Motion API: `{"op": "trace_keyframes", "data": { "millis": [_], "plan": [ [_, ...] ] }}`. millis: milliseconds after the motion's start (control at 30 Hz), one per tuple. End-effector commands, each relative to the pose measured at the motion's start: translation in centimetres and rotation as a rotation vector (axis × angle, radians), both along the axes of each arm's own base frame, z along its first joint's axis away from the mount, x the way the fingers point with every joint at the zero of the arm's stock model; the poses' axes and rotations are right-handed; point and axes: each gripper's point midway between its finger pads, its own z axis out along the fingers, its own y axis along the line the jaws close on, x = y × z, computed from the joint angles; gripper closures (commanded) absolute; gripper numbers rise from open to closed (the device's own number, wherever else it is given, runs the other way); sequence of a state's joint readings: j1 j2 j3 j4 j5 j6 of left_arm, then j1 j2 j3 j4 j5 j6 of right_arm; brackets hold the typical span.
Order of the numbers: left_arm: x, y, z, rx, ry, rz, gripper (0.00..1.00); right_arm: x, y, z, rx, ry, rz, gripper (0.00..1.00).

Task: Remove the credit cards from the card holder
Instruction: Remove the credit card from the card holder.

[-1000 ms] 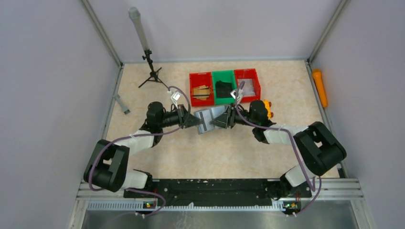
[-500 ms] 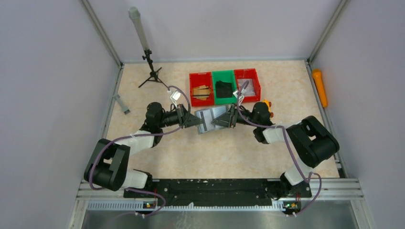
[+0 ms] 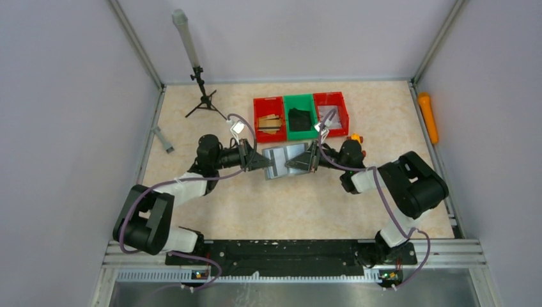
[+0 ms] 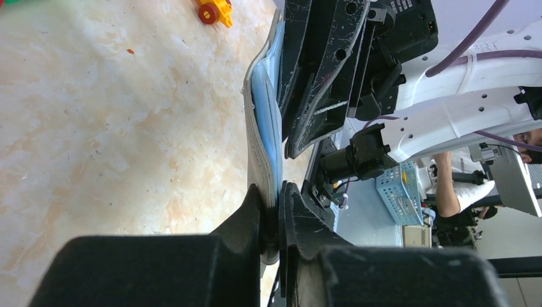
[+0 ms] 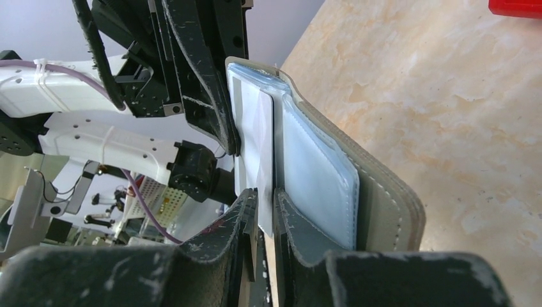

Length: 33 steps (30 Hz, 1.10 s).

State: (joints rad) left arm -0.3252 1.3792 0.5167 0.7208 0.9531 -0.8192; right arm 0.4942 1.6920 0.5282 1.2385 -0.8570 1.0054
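The marbled table (image 3: 211, 198) carries it all. Just in front of the green bin (image 3: 299, 117), the grey card holder (image 3: 278, 157) hangs open between both claws. Front-left of the bin, the left gripper (image 4: 279, 198) is clamped on the holder's edge. The right gripper (image 5: 265, 204), directly before the bin, pinches a white card (image 5: 255, 134) in the shiny blue pocket.

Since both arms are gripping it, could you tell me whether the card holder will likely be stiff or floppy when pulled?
Probably floppy: the card holder curves between the two grips. Its glossy pockets look slippery, so they may slide from the right fingers. The stitched cover seems soft, unlikely fragile.
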Motion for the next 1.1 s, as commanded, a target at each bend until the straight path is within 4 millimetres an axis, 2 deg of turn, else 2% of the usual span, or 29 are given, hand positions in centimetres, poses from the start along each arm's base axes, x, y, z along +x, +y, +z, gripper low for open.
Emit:
{"op": "trace_keyframes", "data": {
  "millis": [0, 167, 267, 367, 467, 533, 567, 600, 800, 900, 967, 1067],
  "plan": [
    [-0.3, -1.9, 1.3, -0.001, -0.074, -0.058, 0.9, -2.5, 1.1, 3.2, 0.086, -0.125, 0.119, 0.84],
    [-0.4, -2.5, 1.0, -0.004, -0.061, -0.072, 0.9, -2.2, 1.2, 2.8, 0.078, -0.105, 0.113, 0.77],
    [-0.8, -3.2, 1.1, -0.025, -0.057, -0.093, 0.91, -1.1, 1.5, 1.4, 0.02, -0.077, 0.075, 0.76],
    [-1.1, -3.9, 1.4, -0.059, -0.048, -0.119, 0.93, 0.3, 1.6, -1.2, -0.091, -0.014, 0.021, 0.76],
    [-1.1, -4.3, 1.2, -0.084, -0.025, -0.128, 0.94, 0.6, 1.6, -1.5, -0.102, -0.012, 0.007, 0.77],
    [-1.1, -4.5, 1.1, -0.099, -0.011, -0.134, 0.94, 0.6, 1.6, -1.5, -0.096, -0.007, 0.013, 0.84],
    [-1.1, -4.6, 1.0, -0.104, -0.007, -0.137, 0.94, 0.6, 1.7, -1.7, -0.095, -0.003, 0.015, 0.94],
    [-0.9, -4.7, 0.8, -0.103, 0.001, -0.135, 0.94, 0.6, 1.7, -1.7, -0.095, -0.001, 0.015, 1.0],
    [1.0, -4.3, -3.1, 0.082, 0.08, -0.047, 0.78, 2.0, 1.1, -3.6, -0.178, 0.036, -0.061, 1.0],
    [1.4, -4.2, -4.3, 0.117, 0.11, -0.036, 0.64, 2.5, 0.7, -4.4, -0.193, 0.064, -0.084, 1.0],
    [1.6, -4.3, -4.7, 0.112, 0.146, -0.055, 0.62, 2.7, 0.6, -4.7, -0.197, 0.081, -0.088, 1.0],
    [1.7, -4.2, -4.7, 0.086, 0.174, -0.064, 0.64, 2.9, 0.4, -5.0, -0.201, 0.092, -0.097, 1.0]
  ]
}}
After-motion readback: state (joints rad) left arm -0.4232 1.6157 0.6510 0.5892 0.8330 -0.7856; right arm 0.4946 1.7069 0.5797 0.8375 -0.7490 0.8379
